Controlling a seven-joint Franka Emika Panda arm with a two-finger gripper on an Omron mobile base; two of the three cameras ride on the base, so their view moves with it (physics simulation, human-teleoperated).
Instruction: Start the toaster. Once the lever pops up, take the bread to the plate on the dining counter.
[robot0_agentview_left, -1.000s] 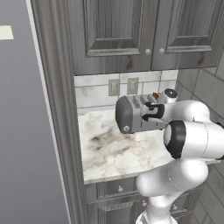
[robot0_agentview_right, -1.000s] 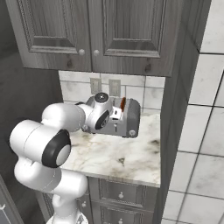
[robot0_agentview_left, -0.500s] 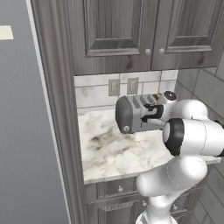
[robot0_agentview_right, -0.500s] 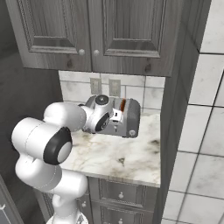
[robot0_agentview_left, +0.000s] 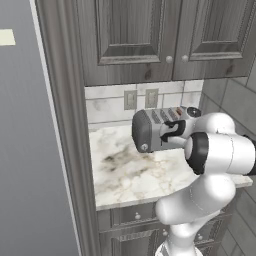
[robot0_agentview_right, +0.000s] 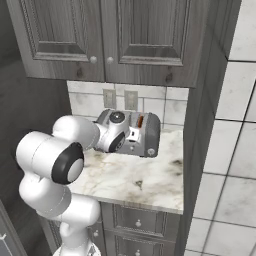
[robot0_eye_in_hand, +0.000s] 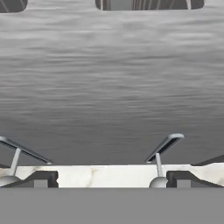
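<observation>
Where the wall counter (robot0_agentview_left: 130, 170) meets the tiled backsplash, the toaster (robot0_agentview_left: 150, 131) is seen standing on the veined marble top, its long side turned toward the robot. In the left base view the gripper (robot0_agentview_left: 172, 131) is held close against that long side, above the small round knob (robot0_agentview_left: 144, 147) at the lower left corner of the toaster body. In the right base view the hand is pressed up to the same face, and the toaster (robot0_agentview_right: 145, 134) is partly covered by the wrist. A thin brown edge of the bread (robot0_agentview_right: 140, 121) is seen in a top slot; it can also be made out among the slots in the left base view (robot0_agentview_left: 179, 112).

In the hand view the brushed dark-grey side of the toaster (robot0_eye_in_hand: 112, 87) is seen at very close range, with two slot openings along the top edge. Two small levers (robot0_eye_in_hand: 164, 148) project from the lower part of that face, above a strip of marble. The gripper (robot0_eye_in_hand: 112, 179) is spread wide, its finger tips (robot0_eye_in_hand: 183, 178) set far apart at the bottom corners, and nothing is held between them. Whether either tip touches a lever cannot be told.

Two wall sockets (robot0_agentview_left: 140, 99) are mounted on the backsplash behind the toaster, below grey panelled cabinets (robot0_agentview_left: 150, 35).
</observation>
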